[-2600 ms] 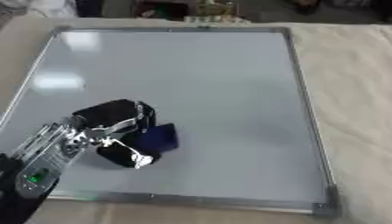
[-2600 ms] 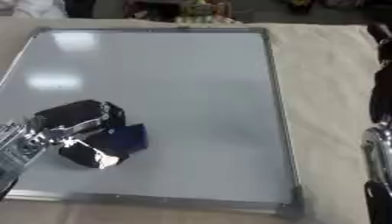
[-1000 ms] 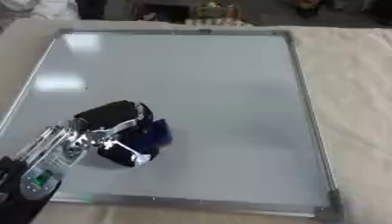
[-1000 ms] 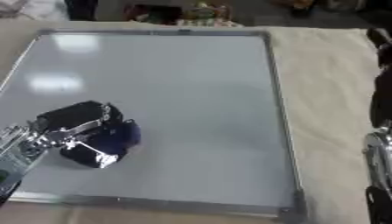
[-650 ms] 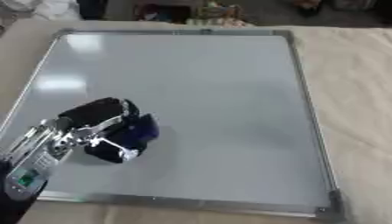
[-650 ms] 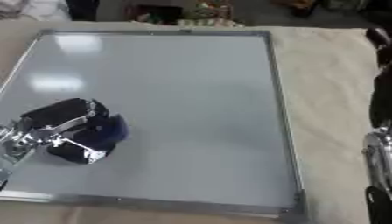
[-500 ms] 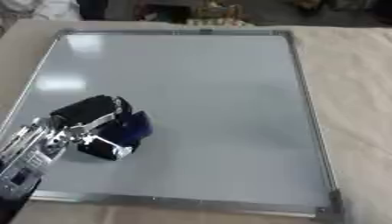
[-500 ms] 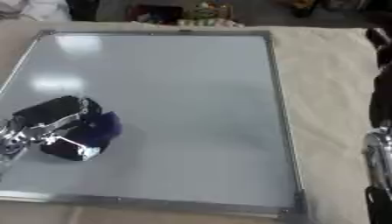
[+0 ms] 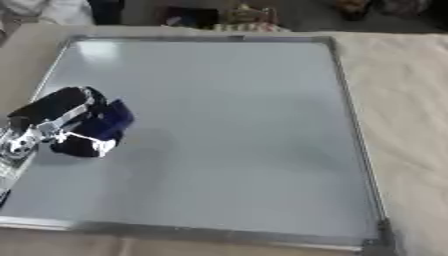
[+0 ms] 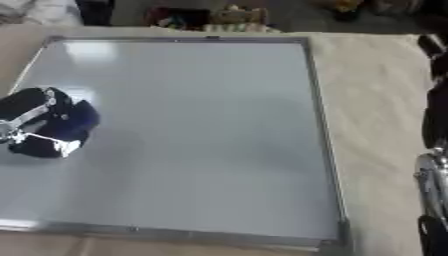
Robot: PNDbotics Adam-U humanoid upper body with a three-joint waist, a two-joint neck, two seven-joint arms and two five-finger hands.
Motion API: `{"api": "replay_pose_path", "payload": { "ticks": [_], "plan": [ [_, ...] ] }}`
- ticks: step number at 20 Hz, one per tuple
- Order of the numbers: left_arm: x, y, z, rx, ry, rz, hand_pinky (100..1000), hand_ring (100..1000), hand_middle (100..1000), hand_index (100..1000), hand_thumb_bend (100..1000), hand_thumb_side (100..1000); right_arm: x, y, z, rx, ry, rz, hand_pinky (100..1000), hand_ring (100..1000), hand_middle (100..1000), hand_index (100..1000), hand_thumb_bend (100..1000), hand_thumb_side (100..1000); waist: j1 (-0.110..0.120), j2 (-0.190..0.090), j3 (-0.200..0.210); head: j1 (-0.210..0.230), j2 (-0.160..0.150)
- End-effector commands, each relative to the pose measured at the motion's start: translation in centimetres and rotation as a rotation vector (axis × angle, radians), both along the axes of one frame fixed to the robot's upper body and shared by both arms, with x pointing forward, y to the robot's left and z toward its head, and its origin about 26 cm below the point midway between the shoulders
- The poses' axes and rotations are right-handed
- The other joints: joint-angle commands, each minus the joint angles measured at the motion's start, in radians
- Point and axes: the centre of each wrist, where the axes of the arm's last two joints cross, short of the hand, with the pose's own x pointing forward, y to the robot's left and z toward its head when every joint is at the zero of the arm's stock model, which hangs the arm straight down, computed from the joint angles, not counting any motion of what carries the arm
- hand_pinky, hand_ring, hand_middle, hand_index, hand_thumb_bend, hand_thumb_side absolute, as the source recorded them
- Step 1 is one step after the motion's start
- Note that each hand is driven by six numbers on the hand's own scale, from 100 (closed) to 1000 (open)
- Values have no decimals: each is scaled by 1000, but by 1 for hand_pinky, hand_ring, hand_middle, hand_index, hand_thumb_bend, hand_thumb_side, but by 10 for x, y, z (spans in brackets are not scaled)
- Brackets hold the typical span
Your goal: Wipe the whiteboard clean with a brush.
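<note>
The desk [image 9: 411, 100] is covered in a pale beige cloth with a soft, slightly rumpled look, and a large whiteboard [image 9: 227, 125] lies flat on it, taking up most of the surface. The board is a smooth grey-white rectangle with a thin metal frame and darker corner pieces; a bright patch of light reflects off its far left corner, beyond the working hand. Its surface looks plain, with no writing that I can make out. Past the far edge of the board there is a dim clutter of room things, too blurred to name.

The left hand [image 9: 61, 122] comes in from the near left and sits over the left part of the board. It is black with silver links, its fingers curled round a dark blue brush [image 9: 107, 120], a soft-looking blocky pad that pokes out on the side of the hand away from the arm. The brush is held a little above the board.

The right hand [image 10: 433, 125] shows only as a dark strip with a silver part at the right edge, well apart from the board; I cannot tell how it is set.
</note>
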Motion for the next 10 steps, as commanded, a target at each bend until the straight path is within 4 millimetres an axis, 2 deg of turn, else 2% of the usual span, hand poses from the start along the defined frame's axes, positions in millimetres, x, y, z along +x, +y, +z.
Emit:
{"api": "replay_pose_path", "payload": {
  "ticks": [1,5,10],
  "plan": [
    [10,24,17,-14,-38,95,502,558,422,100,134,233,-2,0,7,-16,-26,4,921,934,696,882,198,1000,-1,-15,-2,9,-17],
    [24,35,20,-40,-26,163,503,558,422,100,129,238,-2,-1,10,-22,-41,5,918,932,696,881,200,1000,-5,-9,-8,15,-22],
    [37,40,25,-75,-31,226,500,552,417,100,113,248,-1,0,13,-30,-64,10,916,931,697,879,206,1000,-12,-1,-12,26,-35]
  ]
}}
